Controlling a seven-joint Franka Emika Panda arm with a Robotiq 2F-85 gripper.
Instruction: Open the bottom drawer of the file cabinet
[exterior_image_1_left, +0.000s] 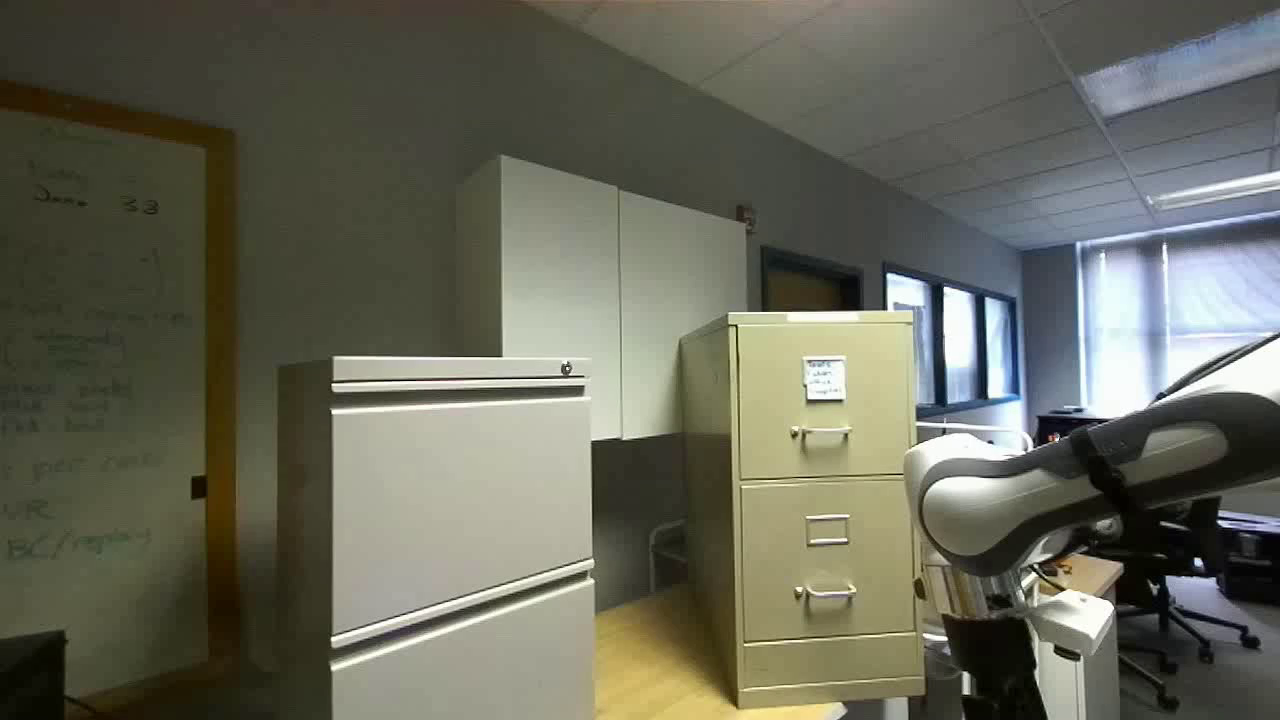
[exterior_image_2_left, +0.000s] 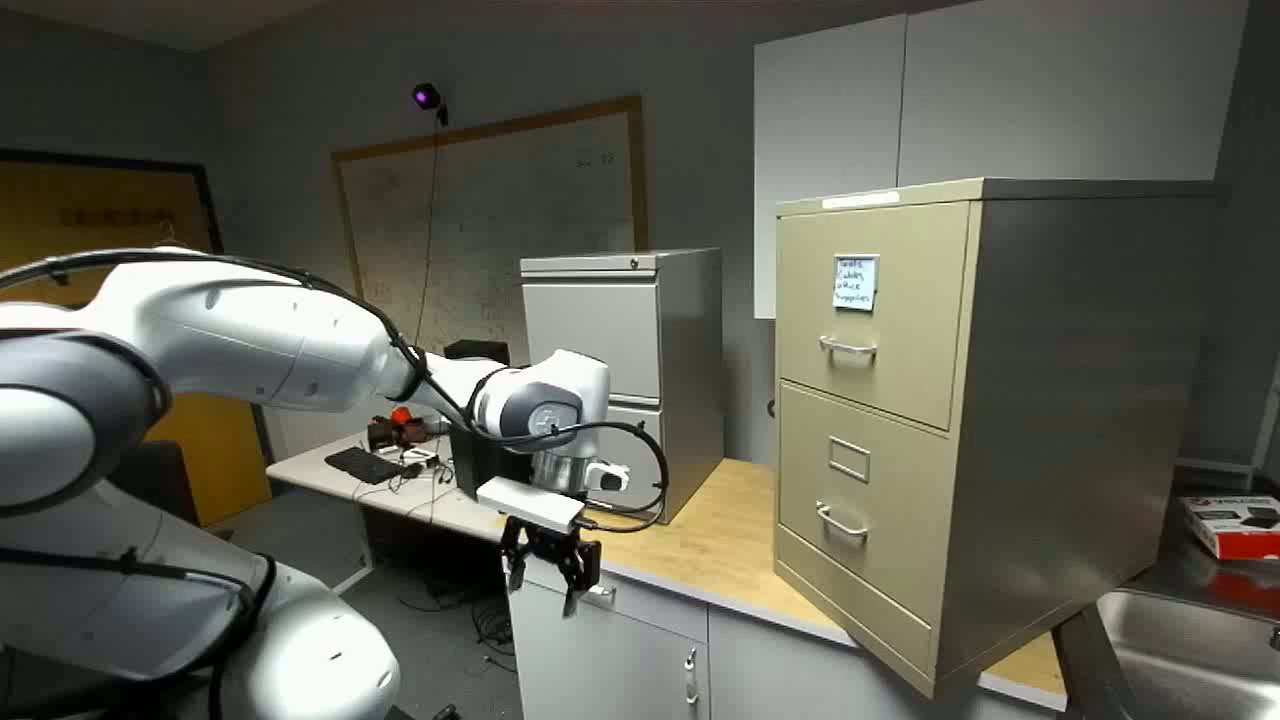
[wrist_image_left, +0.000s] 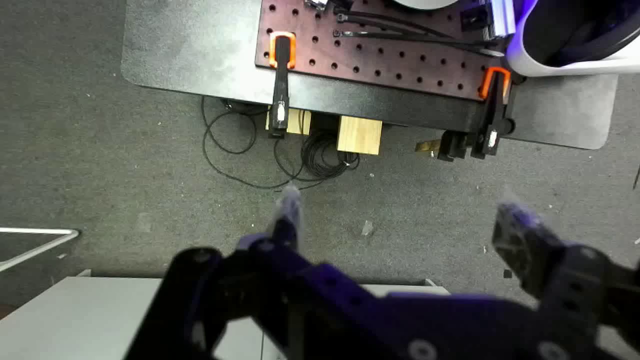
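Observation:
The file cabinet is tall, beige and metal, standing on a wooden counter in both exterior views. Its bottom drawer is closed flush, with an empty label holder and a small metal handle. The top drawer, with a white paper label, is also closed. My gripper points down in front of the counter, apart from the cabinet and its handles. In the wrist view the fingers are wide apart with only floor between them. The cabinet is out of the wrist view.
A pale grey cabinet stands beside the file cabinet on the counter. White cupboards hang behind. A sink lies beyond. The wrist view shows a black table edge with clamps and cables.

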